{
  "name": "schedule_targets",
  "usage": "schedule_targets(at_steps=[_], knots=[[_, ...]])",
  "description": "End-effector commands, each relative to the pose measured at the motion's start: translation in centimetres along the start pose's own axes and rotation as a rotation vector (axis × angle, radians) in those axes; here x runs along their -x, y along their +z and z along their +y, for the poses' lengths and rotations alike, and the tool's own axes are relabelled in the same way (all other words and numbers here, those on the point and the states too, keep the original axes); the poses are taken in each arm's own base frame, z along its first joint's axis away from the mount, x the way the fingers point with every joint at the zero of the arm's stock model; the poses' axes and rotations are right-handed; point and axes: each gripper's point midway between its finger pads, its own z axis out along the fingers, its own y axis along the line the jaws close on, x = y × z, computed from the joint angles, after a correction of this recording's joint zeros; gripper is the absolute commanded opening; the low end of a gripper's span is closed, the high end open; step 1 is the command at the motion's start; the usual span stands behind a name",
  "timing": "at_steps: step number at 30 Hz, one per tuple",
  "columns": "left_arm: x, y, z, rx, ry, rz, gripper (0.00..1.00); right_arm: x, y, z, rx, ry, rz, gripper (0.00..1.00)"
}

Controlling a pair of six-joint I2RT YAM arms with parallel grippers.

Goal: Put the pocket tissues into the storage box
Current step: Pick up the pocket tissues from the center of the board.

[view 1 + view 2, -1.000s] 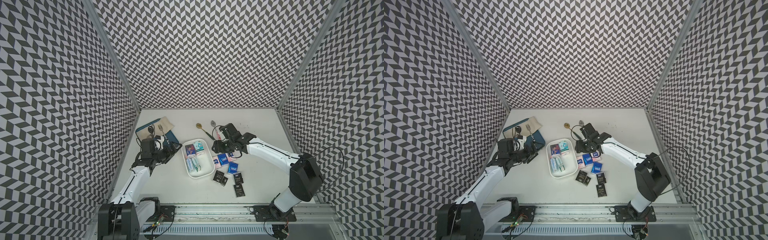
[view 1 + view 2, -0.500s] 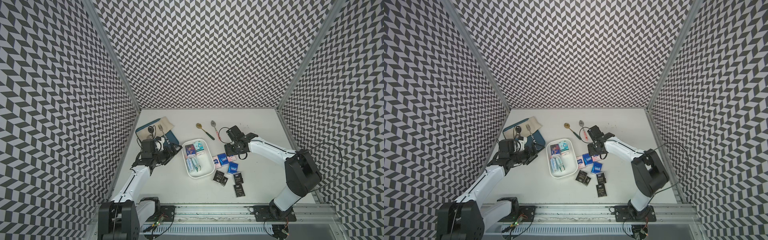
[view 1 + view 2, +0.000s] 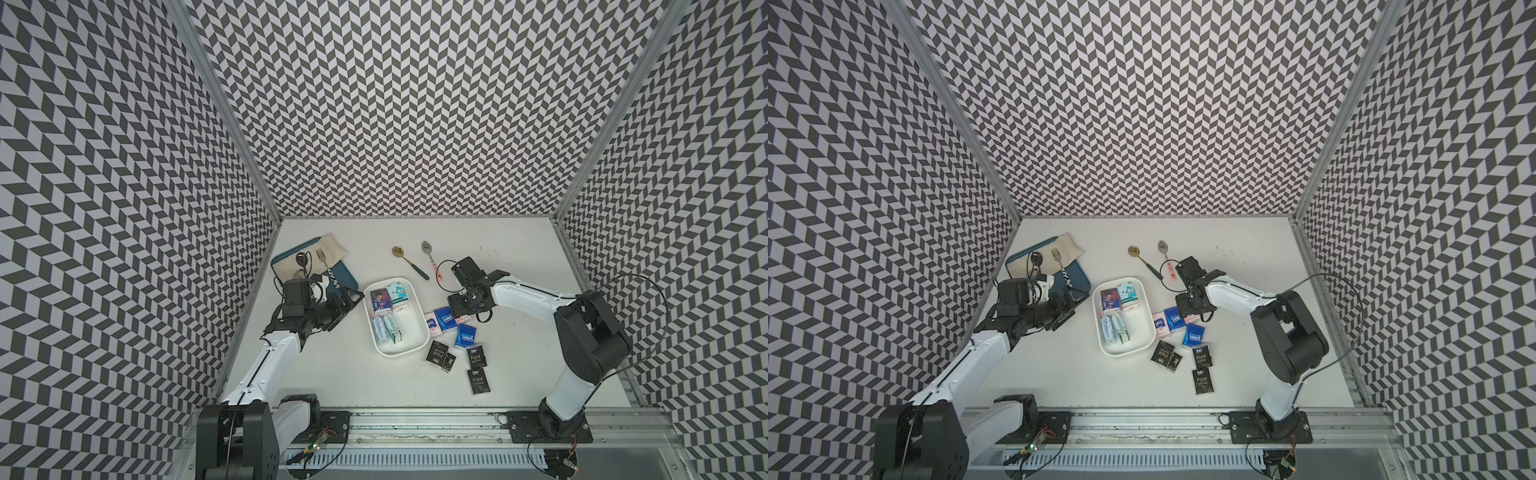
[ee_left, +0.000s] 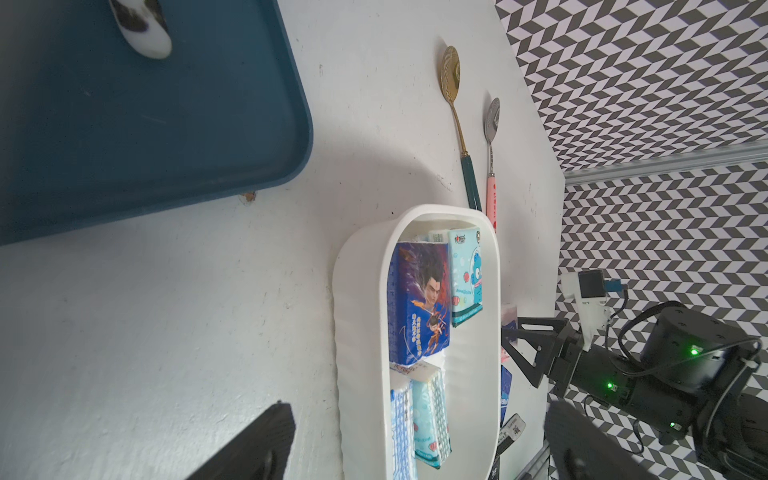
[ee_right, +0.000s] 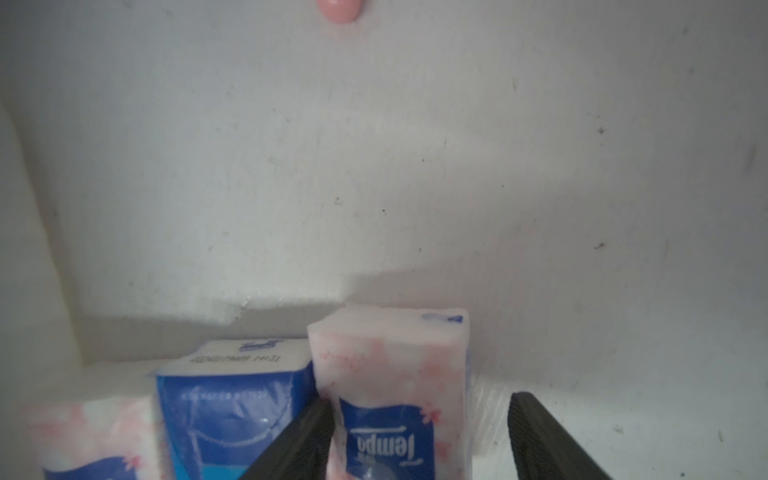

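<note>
While your right arm [image 3: 528, 299] reaches low over the worktop [image 5: 374, 166], the right tool [image 5: 420, 401] stands spread astride a film-wrapped, rectangular white-pink packet [image 5: 390, 353]; the left tool [image 4: 415, 409] gapes empty.

Landmark: storage box [image 3: 411, 334], mid-surface [image 3: 332, 374], long axis front to back. Inside box: two packets [image 3: 390, 297] side by side at back end; further packets [image 3: 386, 330] along left wall, nearer front. Tray [image 3: 343, 276] behind-left of box, apart from it; cloth [image 3: 332, 249] on tray's back part, fork [image 3: 322, 259] on cloth. Two spoons [image 3: 398, 251] behind-right of box, side by side. Packet cluster [image 3: 445, 321] just right of box; right hand [image 3: 459, 316] over cluster's right end, one packet [image 5: 395, 374] between its fingers. More packets [image 3: 477, 357] front-right of box. Left hand [image 3: 345, 309] left of box, in front of tray.
</note>
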Motion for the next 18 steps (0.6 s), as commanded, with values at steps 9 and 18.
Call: schedule_targets(at_steps=[9,18], knots=[[0.1,-0.3,-0.3,0.005,0.021,-0.004,1.0,-0.3,1.5,0.1,0.028,0.017,0.007,0.51],[0.3,-0.3,-0.4,0.002,0.025,-0.012,1.0,2.2,-2.7,0.6,0.065,0.067,-0.077,0.19]])
